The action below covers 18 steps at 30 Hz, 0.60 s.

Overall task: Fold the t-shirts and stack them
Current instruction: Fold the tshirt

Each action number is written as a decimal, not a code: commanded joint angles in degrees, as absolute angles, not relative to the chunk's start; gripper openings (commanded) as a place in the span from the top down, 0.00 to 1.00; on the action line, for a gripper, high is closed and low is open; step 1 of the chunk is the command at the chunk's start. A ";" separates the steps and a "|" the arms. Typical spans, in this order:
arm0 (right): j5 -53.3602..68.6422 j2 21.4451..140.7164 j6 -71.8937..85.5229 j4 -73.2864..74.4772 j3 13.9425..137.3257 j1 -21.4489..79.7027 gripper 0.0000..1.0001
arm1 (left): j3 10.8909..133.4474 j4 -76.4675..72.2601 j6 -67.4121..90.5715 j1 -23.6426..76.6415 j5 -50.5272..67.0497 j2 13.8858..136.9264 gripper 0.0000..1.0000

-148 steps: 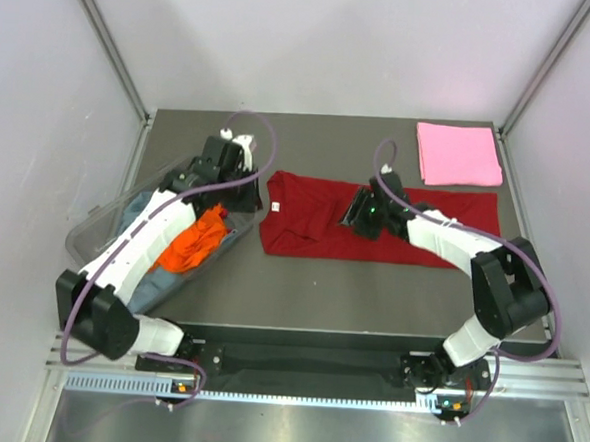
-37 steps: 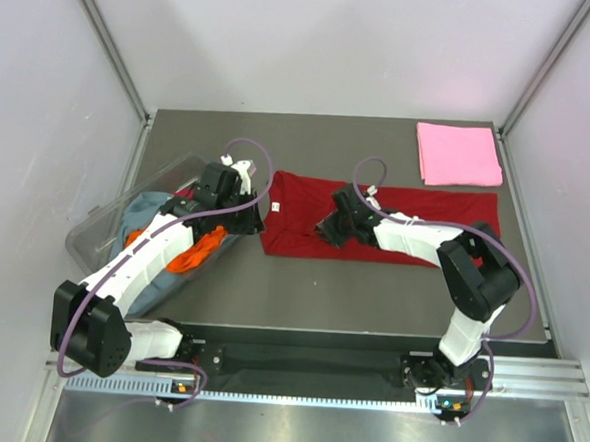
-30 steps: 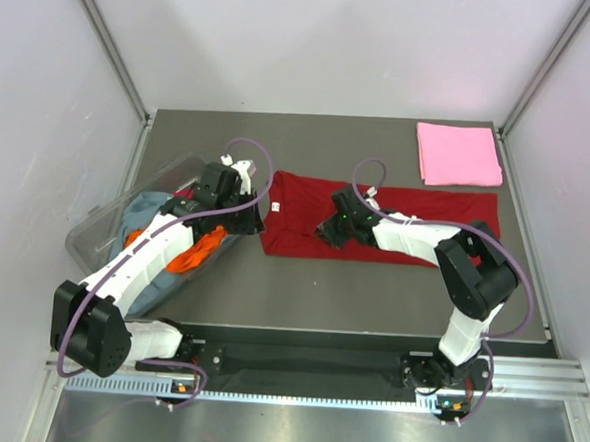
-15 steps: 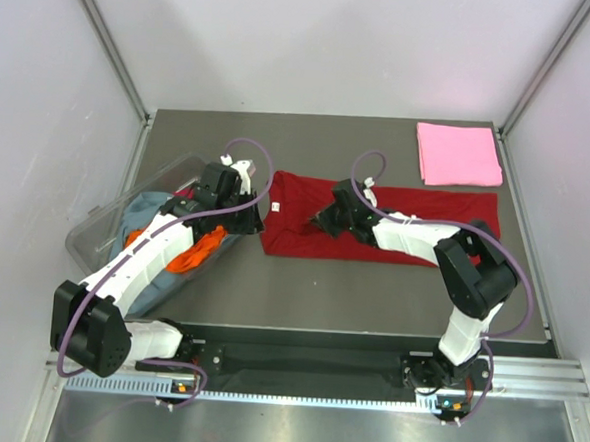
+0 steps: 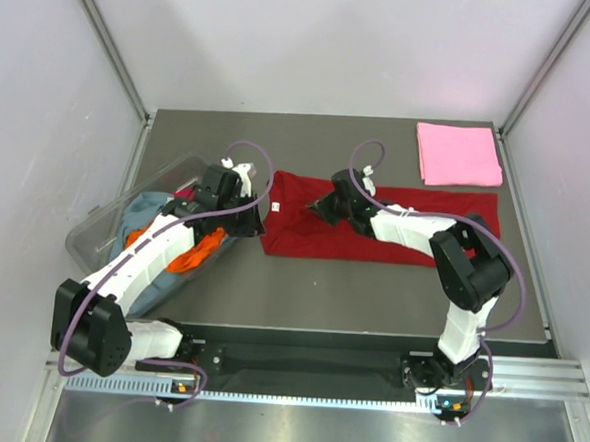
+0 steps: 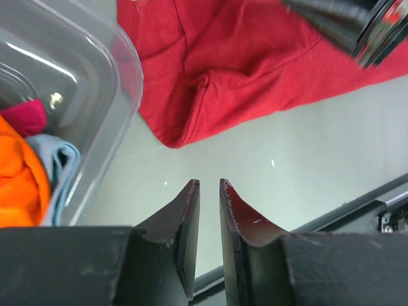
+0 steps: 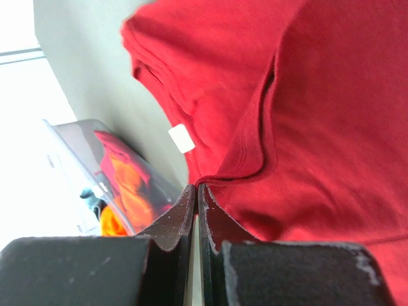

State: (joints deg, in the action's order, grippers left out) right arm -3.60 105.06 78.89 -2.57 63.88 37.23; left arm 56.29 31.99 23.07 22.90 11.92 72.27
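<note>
The right gripper (image 7: 196,187) is closed and pinches a fold of the dark red t-shirt (image 7: 319,95), just beside its white label (image 7: 182,138). The left gripper (image 6: 208,183) stands slightly open and empty, near the tub (image 6: 95,70). A second ago the right gripper was nearer the front edge of this shirt.

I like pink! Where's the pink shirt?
In the top view, the pink shirt lies folded on the table, far right, behind the dark red shirt.

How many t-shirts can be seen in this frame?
5. Dark red shirt spread mid-table; pink shirt folded at the far right corner; orange shirt, grey-blue shirt and magenta shirt in the clear tub at left. The tub may hide more.
</note>
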 commanded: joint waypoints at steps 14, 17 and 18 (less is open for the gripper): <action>-5.27 109.25 74.44 -4.39 71.81 34.45 1.00 | 51.94 23.82 28.83 26.01 15.65 76.19 0.90; -5.27 109.51 74.36 -4.13 71.81 34.10 1.00 | 52.47 23.03 29.53 28.12 13.98 78.82 0.90; -5.36 109.51 74.36 -4.13 71.81 34.01 1.00 | 52.64 22.85 29.71 28.56 13.63 79.36 0.90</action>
State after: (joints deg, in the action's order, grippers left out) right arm -4.03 109.27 75.55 -3.44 69.43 34.94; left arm 52.60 26.65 28.32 27.09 14.33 77.78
